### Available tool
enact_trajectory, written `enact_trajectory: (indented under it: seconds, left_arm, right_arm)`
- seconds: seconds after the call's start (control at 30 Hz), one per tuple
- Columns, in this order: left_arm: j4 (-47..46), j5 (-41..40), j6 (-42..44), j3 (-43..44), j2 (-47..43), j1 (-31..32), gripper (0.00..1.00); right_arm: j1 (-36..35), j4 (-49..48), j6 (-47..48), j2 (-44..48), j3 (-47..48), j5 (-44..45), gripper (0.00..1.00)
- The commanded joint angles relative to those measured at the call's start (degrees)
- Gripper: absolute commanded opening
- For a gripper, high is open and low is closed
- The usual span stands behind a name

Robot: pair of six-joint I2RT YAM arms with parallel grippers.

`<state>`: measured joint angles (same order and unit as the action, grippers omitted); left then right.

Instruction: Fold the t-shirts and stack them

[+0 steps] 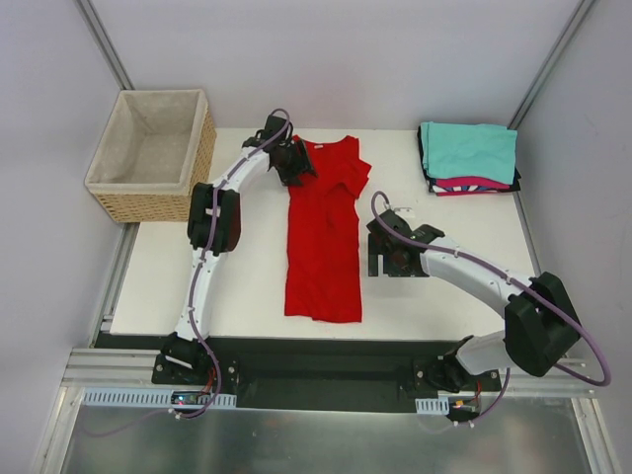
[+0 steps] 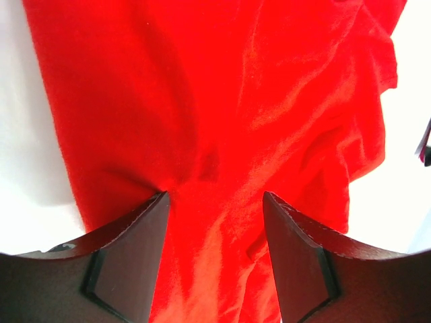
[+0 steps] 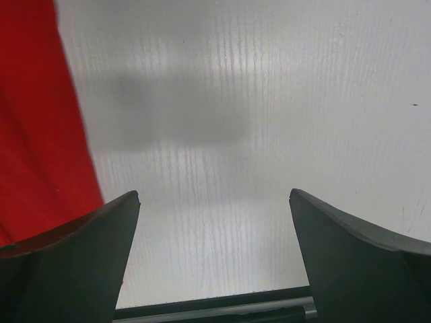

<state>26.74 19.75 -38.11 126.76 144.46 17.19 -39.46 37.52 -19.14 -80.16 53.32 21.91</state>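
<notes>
Lengthwise down the white tabletop (image 1: 188, 286) lies the bright red cloth t-shirt (image 1: 323, 237), narrowed to a strip. The left jaws stand half open at its collar end, tips on puckered cloth, nothing pinched. The right jaws gape empty beside its right edge. Folding probably goes best if each pinches every layer at matching corners.

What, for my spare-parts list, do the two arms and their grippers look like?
The left arm and right arm have white links, black joint housings and a looping lavender cable. The left gripper and right gripper have dark wedge-shaped fingers.
</notes>
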Motion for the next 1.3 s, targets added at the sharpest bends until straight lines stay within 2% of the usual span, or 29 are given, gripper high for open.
enact_trajectory:
  seconds: [0.0,0.17,0.33,0.43,0.47,0.53,0.57,0.73,0.87,1.07,1.27]
  left_arm:
    - [1.8,1.8,2.6,4.3,1.8,-0.9,0.58]
    - [1.8,5.2,4.4,1.7,-3.5,0.0,0.58]
    - [1.9,3.0,5.2,-9.0,-19.1,3.1,0.57]
    - [1.9,1.8,3.1,-22.2,-30.5,4.3,0.57]
    - [1.8,1.2,3.0,-29.8,-33.4,4.7,0.58]
    - [2.0,-2.5,4.1,-37.3,-42.4,6.6,0.58]
    - [2.0,-3.6,4.4,-44.6,-48.4,7.2,0.58]
    - [1.9,-7.1,1.8,-68.7,-64.6,11.3,0.58]
    - [1.9,-9.4,-1.4,-80.0,-76.9,13.5,0.58]
    - [-2.3,-8.9,-5.1,-92.6,-88.3,15.5,0.6]
    - [-9.1,-6.4,-8.4,-101.7,-92.4,15.5,0.6]
  right_arm:
    - [0.4,-0.3,0.6,-1.2,1.3,-0.4,0.98]
    - [0.4,-0.5,0.3,-0.5,1.7,0.1,0.98]
    - [0.4,-1.7,0.3,0.1,1.5,1.3,0.98]
    - [0.4,-4.4,0.8,2.5,-0.5,-1.4,0.98]
    - [0.4,-5.6,0.9,5.3,-1.6,-2.6,0.98]
    - [0.4,-9.1,1.1,8.9,-5.3,-5.0,0.98]
    - [0.4,-9.7,1.3,11.8,-6.4,-5.6,0.98]
    - [0.0,-12.0,0.5,19.5,-14.3,-10.1,0.98]
    - [-5.7,-14.0,-0.9,26.2,-18.9,-8.6,0.97]
    - [-14.0,-13.9,-7.0,30.6,-23.2,-3.6,0.96]
    - [-18.5,-14.8,-11.1,29.8,-24.8,-1.9,0.96]
